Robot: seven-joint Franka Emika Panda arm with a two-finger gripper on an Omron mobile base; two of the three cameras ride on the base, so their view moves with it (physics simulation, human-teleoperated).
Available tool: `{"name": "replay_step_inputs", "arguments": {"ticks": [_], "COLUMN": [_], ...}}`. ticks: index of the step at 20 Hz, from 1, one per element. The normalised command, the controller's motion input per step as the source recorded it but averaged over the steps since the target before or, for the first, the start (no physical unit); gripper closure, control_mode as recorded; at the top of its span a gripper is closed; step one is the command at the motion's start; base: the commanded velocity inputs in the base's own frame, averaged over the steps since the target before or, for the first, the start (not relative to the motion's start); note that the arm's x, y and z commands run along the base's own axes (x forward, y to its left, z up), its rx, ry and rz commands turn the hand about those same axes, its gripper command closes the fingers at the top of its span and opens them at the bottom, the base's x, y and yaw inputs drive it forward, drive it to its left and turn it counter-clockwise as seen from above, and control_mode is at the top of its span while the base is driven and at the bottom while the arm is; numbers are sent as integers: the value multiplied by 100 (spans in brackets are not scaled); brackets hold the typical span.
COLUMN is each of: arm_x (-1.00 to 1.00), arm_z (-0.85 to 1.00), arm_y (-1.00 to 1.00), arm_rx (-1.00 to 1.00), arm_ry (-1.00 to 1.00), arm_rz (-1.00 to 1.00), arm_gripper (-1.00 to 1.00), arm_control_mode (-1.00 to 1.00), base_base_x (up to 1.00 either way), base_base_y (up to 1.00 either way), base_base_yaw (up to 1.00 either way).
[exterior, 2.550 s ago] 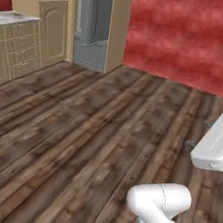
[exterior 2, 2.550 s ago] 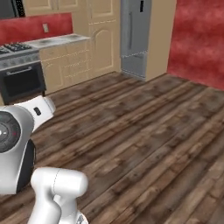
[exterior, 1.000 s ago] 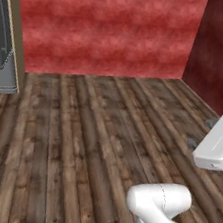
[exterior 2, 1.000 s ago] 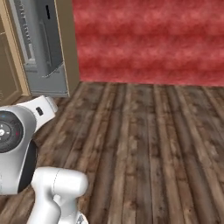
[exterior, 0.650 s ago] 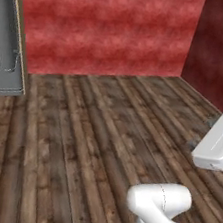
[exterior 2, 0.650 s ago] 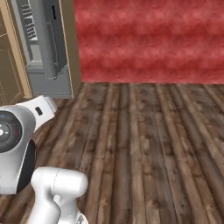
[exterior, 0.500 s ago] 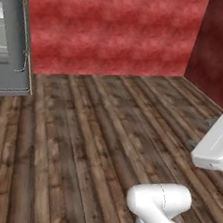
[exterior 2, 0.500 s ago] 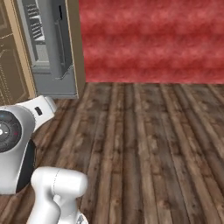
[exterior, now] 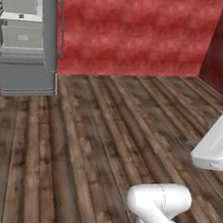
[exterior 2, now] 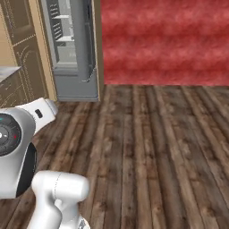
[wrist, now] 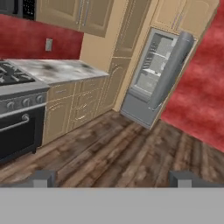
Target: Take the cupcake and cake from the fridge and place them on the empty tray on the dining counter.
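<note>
The fridge (exterior: pixel 24 34) is a tall grey unit standing open across the wooden floor, with white shelves and a grey drawer showing inside. It also appears as the fridge (exterior 2: pixel 71 49) from the other side and as the fridge (wrist: pixel 153 74) in the hand view, tilted, its door swung out. I cannot make out the cupcake or the cake on its shelves at this distance. The tray and the dining counter are out of view. My gripper (wrist: pixel 113 178) is open, far from the fridge, with nothing between its fingertips (wrist: pixel 41 177).
A dark stove (wrist: pixel 17 122) and a marble kitchen worktop (wrist: pixel 57 70) over beige cabinets (wrist: pixel 70 109) line the wall left of the fridge. Red walls (exterior: pixel 136 26) close off the room behind. Open plank floor (exterior 2: pixel 147 147) lies between me and the fridge.
The whole picture has swung: the camera has turned with the base, bringing the fridge further in from the left edge of both base views. The gripper stays open.
</note>
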Motion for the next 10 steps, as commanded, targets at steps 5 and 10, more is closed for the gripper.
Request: {"name": "replay_step_inputs", "arguments": {"ticks": [5, 10], "arm_x": [0, 0], "arm_z": [0, 0], "arm_y": [0, 0], "arm_rx": [0, 0], "arm_ry": [0, 0], "arm_rz": [0, 0], "arm_gripper": [-100, -100], "arm_control_mode": [100, 100], "base_base_x": [65, 100], "base_base_y": [100, 100], "base_base_yaw": [-8, -19]}}
